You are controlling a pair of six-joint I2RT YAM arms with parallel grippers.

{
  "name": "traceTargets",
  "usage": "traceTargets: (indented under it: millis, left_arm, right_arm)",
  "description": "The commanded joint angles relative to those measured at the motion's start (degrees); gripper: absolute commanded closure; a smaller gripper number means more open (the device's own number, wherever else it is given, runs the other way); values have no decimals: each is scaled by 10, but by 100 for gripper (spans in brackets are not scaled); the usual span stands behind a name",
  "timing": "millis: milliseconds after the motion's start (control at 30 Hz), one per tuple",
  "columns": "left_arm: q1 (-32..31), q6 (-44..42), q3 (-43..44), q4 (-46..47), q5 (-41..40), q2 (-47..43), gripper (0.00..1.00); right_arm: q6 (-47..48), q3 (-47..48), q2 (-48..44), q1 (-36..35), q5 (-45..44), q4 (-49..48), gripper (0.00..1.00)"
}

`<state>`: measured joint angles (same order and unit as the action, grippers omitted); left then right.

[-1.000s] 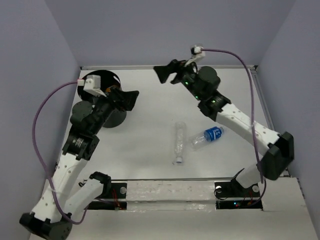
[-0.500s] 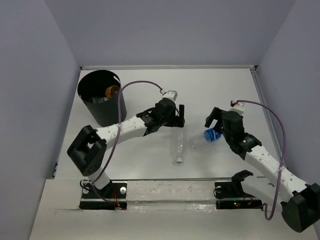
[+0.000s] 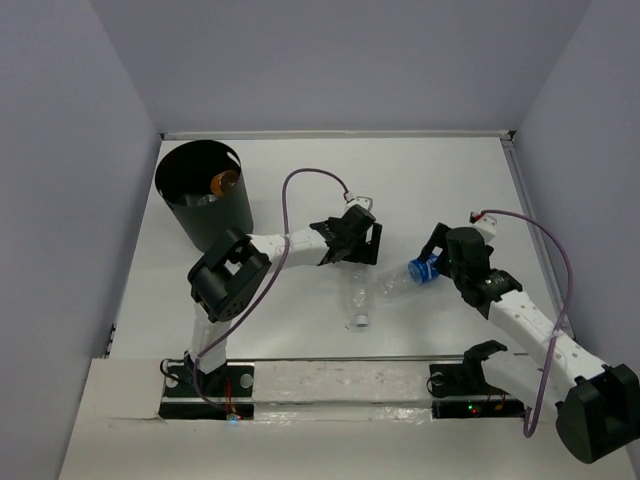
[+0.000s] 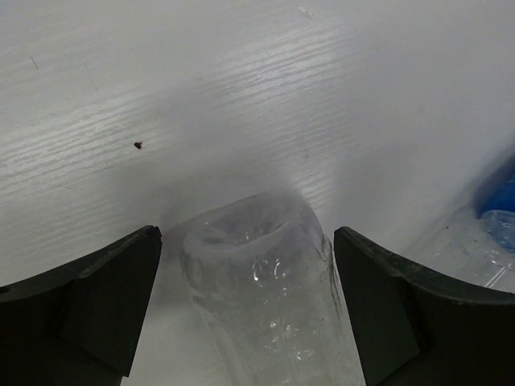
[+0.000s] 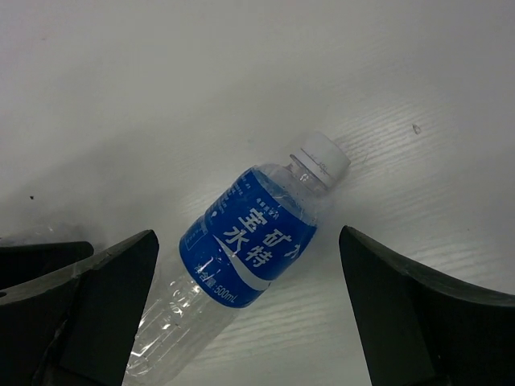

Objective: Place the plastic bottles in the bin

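Observation:
A clear unlabelled plastic bottle (image 3: 357,295) lies on the white table, its cap toward the near edge. My left gripper (image 3: 352,245) is open over its far end; in the left wrist view the bottle's base (image 4: 261,273) sits between the open fingers (image 4: 246,241), and I cannot tell whether they touch it. A blue-labelled bottle (image 3: 412,274) lies just to its right. My right gripper (image 3: 432,255) is open above it, with the label (image 5: 241,257) between the fingers (image 5: 248,237). The black bin (image 3: 188,205) stands at the far left with an orange bottle (image 3: 224,183) inside.
Grey walls close the table at the back and on both sides. A raised strip (image 3: 340,380) with both arm bases runs along the near edge. The blue-labelled bottle's edge (image 4: 500,211) shows at the right of the left wrist view.
The left arm swung from the bin across to the clear bottle. The right arm came down from the far back to the blue-labelled bottle. Both bottles lie where they were.

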<state>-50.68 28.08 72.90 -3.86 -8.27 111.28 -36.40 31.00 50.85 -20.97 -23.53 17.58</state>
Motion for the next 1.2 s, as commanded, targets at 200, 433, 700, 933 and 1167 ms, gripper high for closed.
traceTargets:
  millis: [200,433,700,933,1167]
  left_arm:
    - [-2,-12,-2,19,-14,-5,35]
    - [-1,-35,-3,0,-58,-145,46]
    - [57,-86,51,-65,-193,-351,47]
    - [255,-131,81,-38,-264,-461,47]
    - [355,-204,103,68,-366,-412,46]
  right_arm:
    - [-60,-13,88,17,38,-54,0]
    - [-96,-24,161,23,86,-131,0]
    - [-117,-21,213,28,83,-189,5]
    - [-118,-38,195,28,78,-214,19]
    - [-119,-63,156,28,77,-225,32]
